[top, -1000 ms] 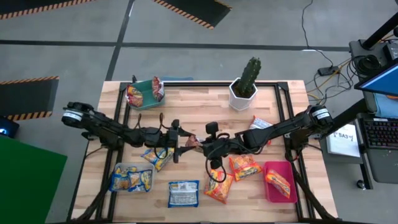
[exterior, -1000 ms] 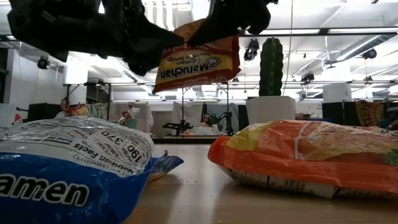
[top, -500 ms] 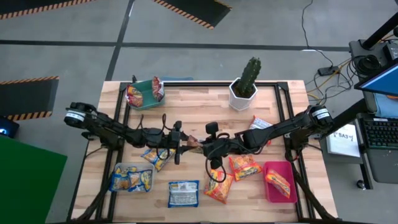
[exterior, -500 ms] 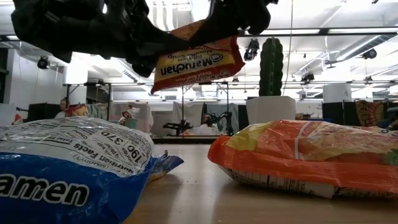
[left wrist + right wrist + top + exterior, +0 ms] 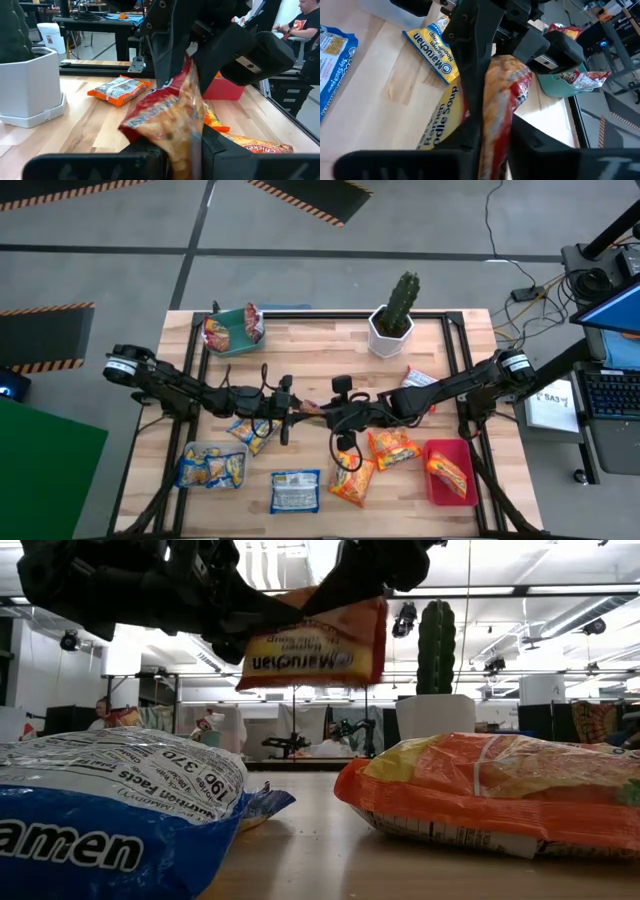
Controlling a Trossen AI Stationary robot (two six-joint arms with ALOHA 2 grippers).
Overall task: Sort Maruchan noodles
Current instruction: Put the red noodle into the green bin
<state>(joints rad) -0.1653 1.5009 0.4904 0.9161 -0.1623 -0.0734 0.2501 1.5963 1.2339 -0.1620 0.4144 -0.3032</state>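
Note:
A red Maruchan noodle packet (image 5: pixel 308 409) hangs above the middle of the table between my two grippers. The left wrist view shows it as a crinkly red-and-yellow packet (image 5: pixel 170 112). In the low view it shows high up (image 5: pixel 315 640). My left gripper (image 5: pixel 294 412) reaches it from the table's left and is shut on it. My right gripper (image 5: pixel 320 413) comes from the table's right, and its fingers close on the packet's other end. My left gripper pinches the packet's left-facing end (image 5: pixel 184 142) between its two fingers. The fingers lie level and come from the table's left. The packet is lifted clear of the table. My right gripper has the packet's right-facing end (image 5: pixel 496 115) between its two fingers. It comes from the table's right, slanting a little downward. The packet stands on edge between the fingers, clear of the table.
A green tray (image 5: pixel 232 332) with red packets is at the far left. A clear tray (image 5: pixel 212 465) of blue-yellow packets is near left, and a pink tray (image 5: pixel 447 472) is near right. A cactus (image 5: pixel 397 315) stands at the back. Loose packets (image 5: pixel 352 480) lie below the grippers.
My left gripper has edged toward the table's right and taken hold of the packet that my right gripper holds up. The packet has tipped, so that it shows shorter and flatter in the low view. Both arms have otherwise stayed in place.

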